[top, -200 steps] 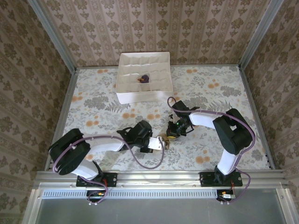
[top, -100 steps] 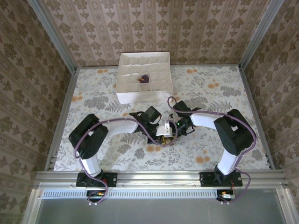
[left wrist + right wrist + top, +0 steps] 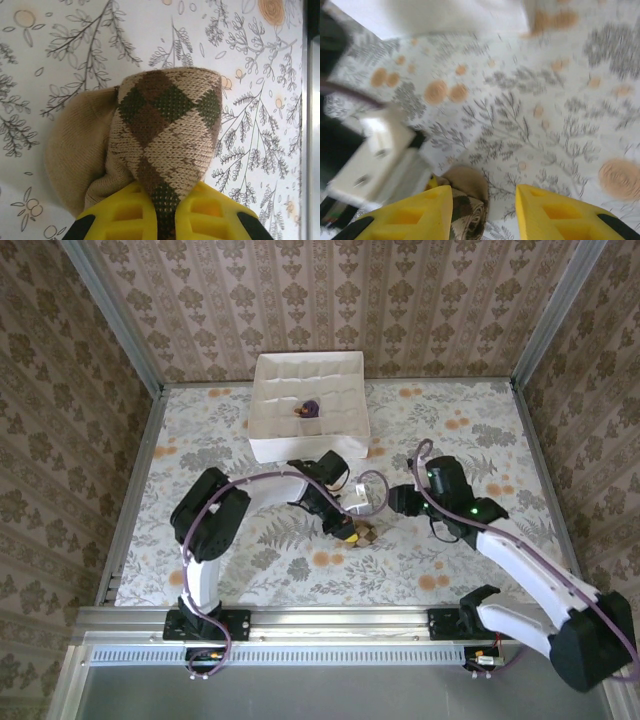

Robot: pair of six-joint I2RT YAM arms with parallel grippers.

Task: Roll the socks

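Left hand (image 3: 164,212) clamped on checked sock (image 3: 165,130), bundled, at counter (image 3: 75,50) centre. Right hand (image 3: 482,202) jaws parted, empty, near bundle. Purple sock (image 3: 310,407) in white box (image 3: 268,432).

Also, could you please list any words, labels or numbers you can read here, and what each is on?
None can be read.
The checked sock, white box, tablecloth and wallpaper carry only patterns or plain surfaces.
A small tag by the right arm's base is too small to read.
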